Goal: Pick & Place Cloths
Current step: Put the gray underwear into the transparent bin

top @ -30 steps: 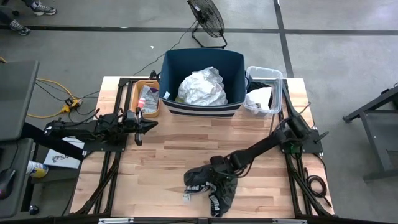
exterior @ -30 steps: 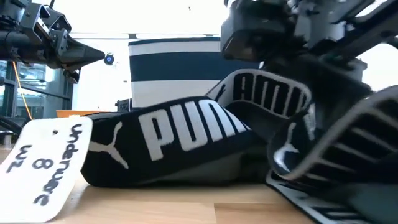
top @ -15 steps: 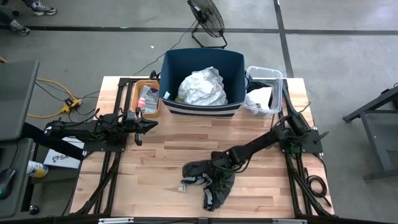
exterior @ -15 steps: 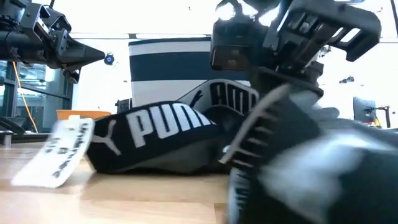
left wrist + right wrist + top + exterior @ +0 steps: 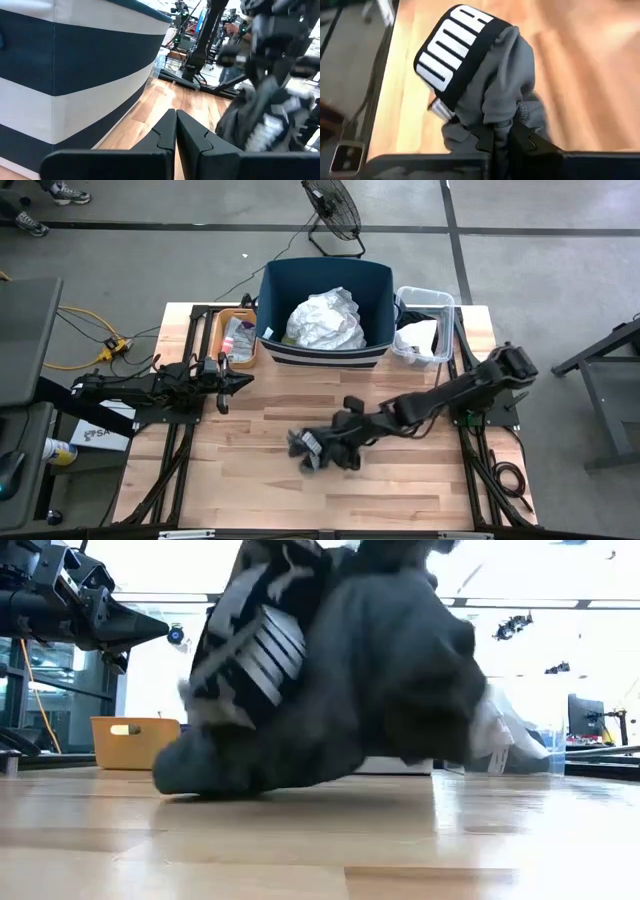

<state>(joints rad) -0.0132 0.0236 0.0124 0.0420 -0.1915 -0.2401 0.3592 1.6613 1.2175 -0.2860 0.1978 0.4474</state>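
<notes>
dark grey shorts gripped over the middle of the bench

at the left side of the pale wooden bench (image 5: 240, 450), the left claw (image 5: 240, 379) is held clenched on nothing, its two dark fingers (image 5: 170, 135) pressed together and pointed toward the bench's middle. just beyond it, at the far left of the bench, a small orange tray (image 5: 236, 338) is seen with a few small items inside. beside the tray, at the far middle edge, a big navy bin with a white stripe (image 5: 326, 308) is set, and a crumpled thin white garment (image 5: 327, 320) is piled inside it.

in front of the bin, over the middle of the bench, the dark grey shorts with a black waistband lettered in white (image 5: 320, 450) are bunched into a lump. the fabric is pinched by the right claw (image 5: 501, 136), which is clamped on the grey cloth, with the waistband folded over above the grip. in the low view the bundle (image 5: 330, 670) is seen hanging, and only its lowest fold is touching the bench.

to the right of the bin, a small clear plastic tub (image 5: 424, 323) with white and black cloth inside is placed at the far right corner. the right arm is stretched from the right edge toward the shorts.
</notes>
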